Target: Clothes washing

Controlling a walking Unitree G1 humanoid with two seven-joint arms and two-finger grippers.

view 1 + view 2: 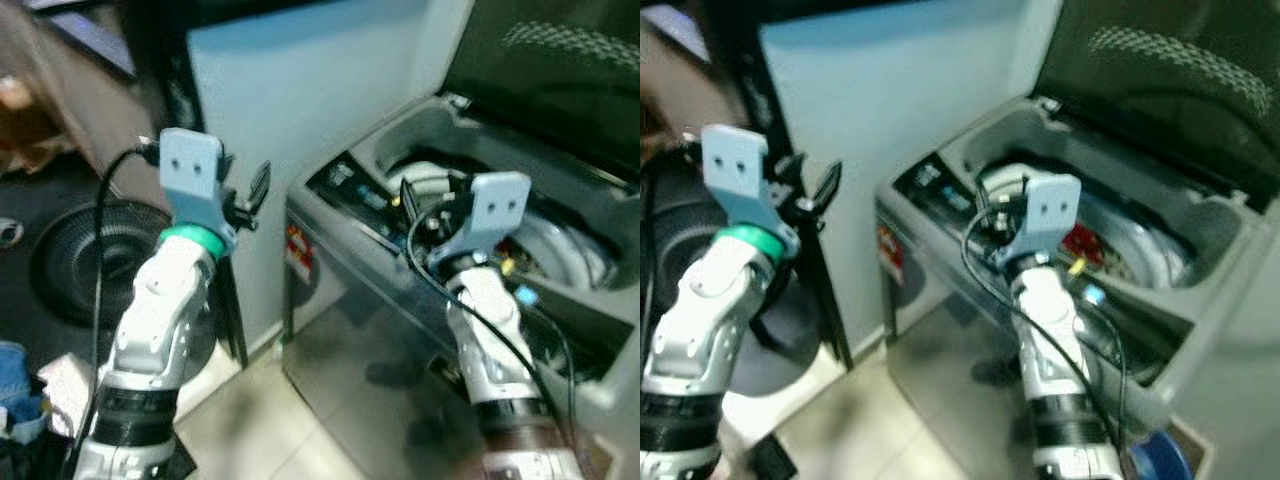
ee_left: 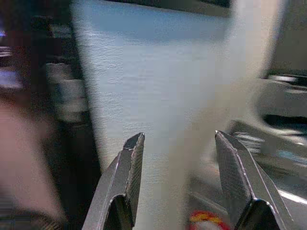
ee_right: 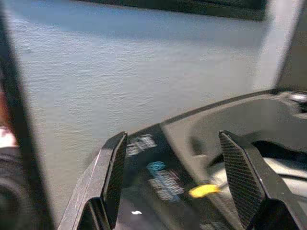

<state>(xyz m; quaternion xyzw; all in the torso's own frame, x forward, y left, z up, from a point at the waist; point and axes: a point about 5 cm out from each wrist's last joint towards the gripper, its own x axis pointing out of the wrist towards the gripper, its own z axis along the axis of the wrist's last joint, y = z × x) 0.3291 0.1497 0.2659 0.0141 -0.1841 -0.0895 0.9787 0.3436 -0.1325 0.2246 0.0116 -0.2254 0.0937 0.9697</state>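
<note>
A grey top-loading washing machine point(image 1: 340, 290) stands at the right with its dark lid point(image 1: 560, 70) raised. Something red point(image 1: 1080, 240) lies in the steel drum point(image 1: 560, 250). My right gripper point(image 3: 172, 136) hovers open and empty over the machine's front rim, above the control panel point(image 1: 350, 185) with its labels. My left gripper point(image 2: 177, 139) is raised to the left of the machine, in front of the white wall point(image 1: 300, 90). It is open too, holding nothing.
A round black fan point(image 1: 70, 260) sits on the floor at the left. A thin black stand point(image 1: 235, 310) rises beside the wall's corner. Blue cloth point(image 1: 15, 385) lies at the lower left. Pale floor tiles point(image 1: 250, 420) run before the machine.
</note>
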